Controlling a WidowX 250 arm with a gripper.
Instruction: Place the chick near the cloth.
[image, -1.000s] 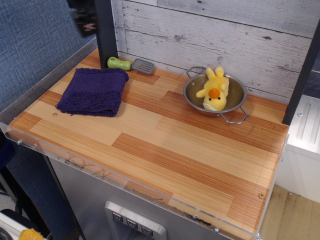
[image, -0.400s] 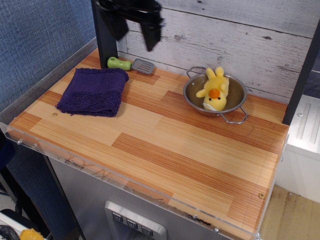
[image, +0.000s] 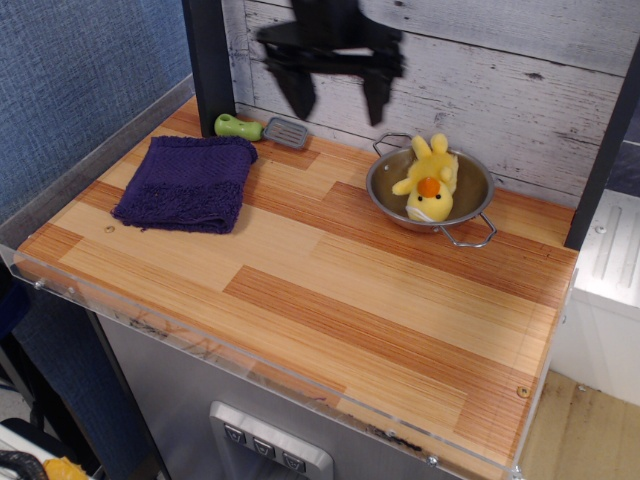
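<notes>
The yellow plush chick (image: 431, 178) with an orange beak lies inside a small metal bowl (image: 478, 179) at the back right of the wooden table. The dark purple folded cloth (image: 186, 182) lies flat at the back left. My black gripper (image: 338, 100) hangs open in the air at the top of the view, above the table's back edge. It is between the cloth and the bowl, left of and above the chick, and holds nothing.
A green-handled tool with a grey metal head (image: 262, 129) lies by the back wall behind the cloth. A dark post (image: 209, 60) stands at the back left. A grey plank wall (image: 500, 80) runs behind. The table (image: 360, 300) has a transparent front rim.
My gripper has moved to the right along the back of the table, from the top left corner to a spot nearer the bowl, and it is lower now.
</notes>
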